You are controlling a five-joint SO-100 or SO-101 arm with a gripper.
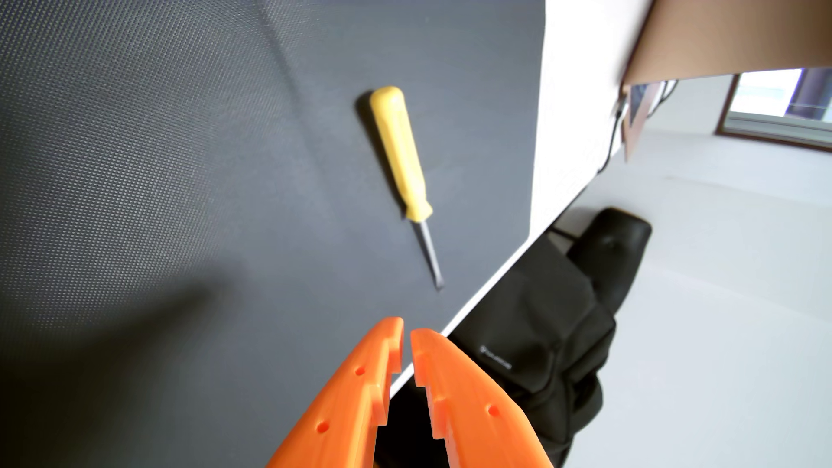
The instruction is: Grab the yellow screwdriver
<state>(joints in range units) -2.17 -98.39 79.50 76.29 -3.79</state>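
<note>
- On the dark mat covering the counter, the yellow screwdriver lies flat, handle toward the top of the wrist view, metal blade pointing down toward the lower edge.
- At the bottom of the frame, the orange tool hovers empty, its two fingertips nearly together with a thin slit between them, well apart from the screwdriver's tip.
- Beyond the counter's white edge, a black bag sits in front of the pale wall.
- At the upper right, a cardboard box stands near a window.
</note>
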